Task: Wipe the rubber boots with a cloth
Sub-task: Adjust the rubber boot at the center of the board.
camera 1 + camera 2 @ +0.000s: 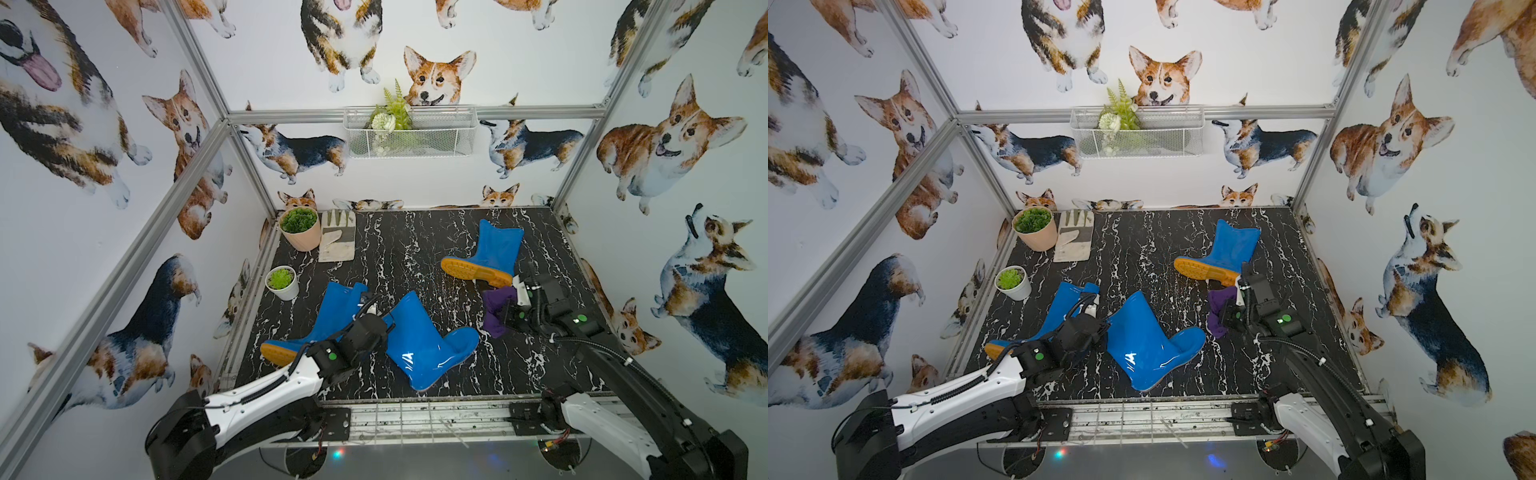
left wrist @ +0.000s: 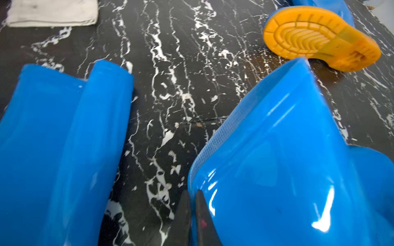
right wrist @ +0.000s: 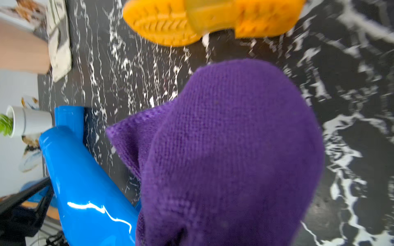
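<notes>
Three glossy blue rubber boots with orange soles lie on the black marbled table (image 1: pixel 395 249). One boot (image 1: pixel 328 320) lies at the left, the middle boot (image 1: pixel 419 345) near the front, and the third boot (image 1: pixel 494 249) at the back right. My left gripper (image 2: pixel 193 204) is shut on the thin edge of the middle boot's (image 2: pixel 277 159) shaft, between it and the left boot (image 2: pixel 64 138). My right gripper (image 1: pixel 505 313) is shut on the purple cloth (image 1: pixel 496 309), which hangs bunched just right of the middle boot. In the right wrist view the cloth (image 3: pixel 230 153) hides the fingers.
A peach plant pot (image 1: pixel 300 232) and a beige work glove (image 1: pixel 337 237) sit at the back left. A small white pot (image 1: pixel 282 282) stands by the left wall. A wire basket (image 1: pixel 409 133) with greenery hangs on the back wall. Aluminium frame posts border the table.
</notes>
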